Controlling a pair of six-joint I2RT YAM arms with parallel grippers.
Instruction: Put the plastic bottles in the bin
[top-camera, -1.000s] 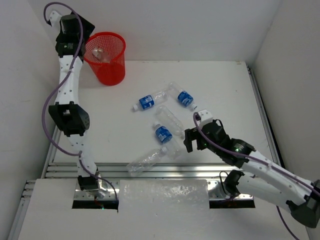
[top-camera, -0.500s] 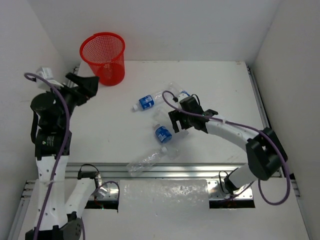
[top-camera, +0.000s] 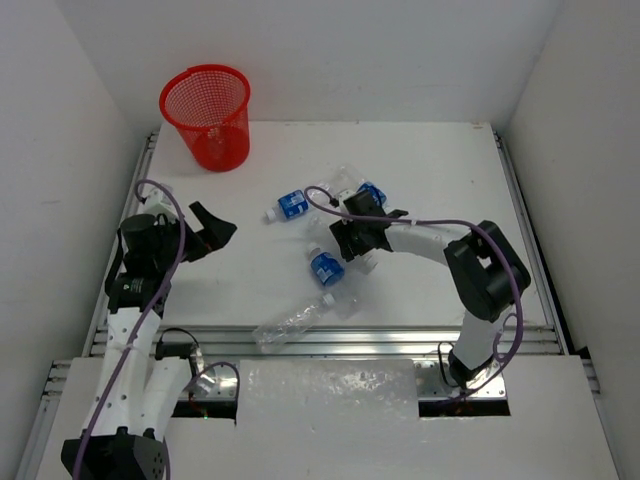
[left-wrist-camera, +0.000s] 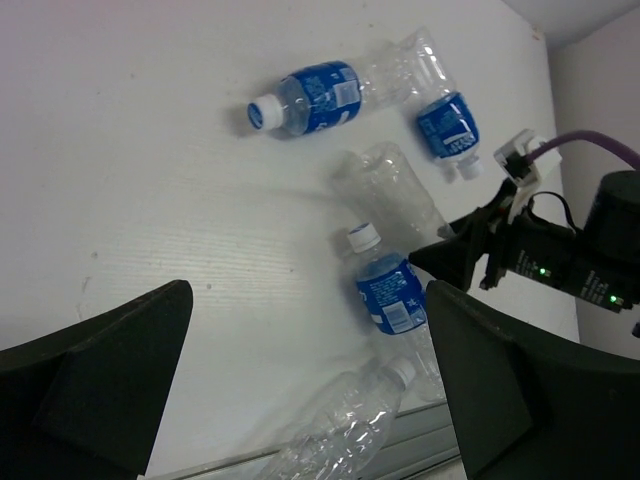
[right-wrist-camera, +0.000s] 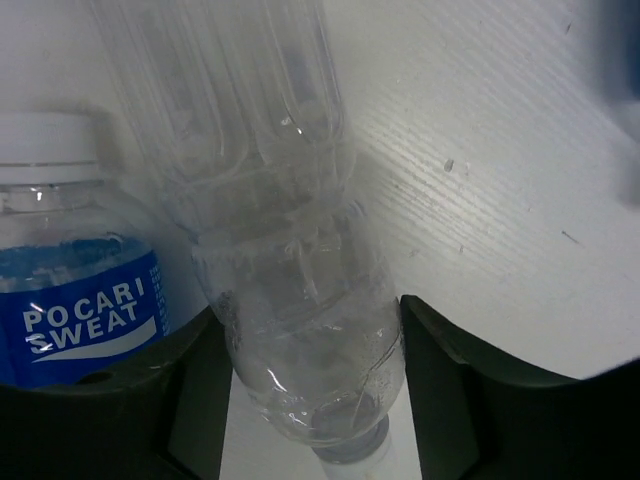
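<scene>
Right: my right tool (right-wrist-camera: 310, 345) straddles clear bottle (right-wrist-camera: 270, 150) lying on table (right-wrist-camera: 500, 150), pads at its flanks; cannot tell if clamped yet. Blue-labelled bottle (right-wrist-camera: 70, 270) just beside. I judge squeeze should be centred and gentle, since thin wall may buckle or squirt out. My left tool (top-camera: 215, 225) gapes, empty. Bin (top-camera: 215, 140) stands far off, back-left corner.

Top view: you have bright, even light from overhead. The white table (top-camera: 440, 180) is close to washed out, and shadows under the arms are faint and soft.

Left wrist view: your exposure runs greyer. The fingers (left-wrist-camera: 100, 380) of the left gripper (left-wrist-camera: 308, 300) are dark, blurred silhouettes.

Right wrist view: very close. The clear bottle (right-wrist-camera: 300, 330) shows small glints and soft edges. A blue blur smears the upper right corner.
</scene>
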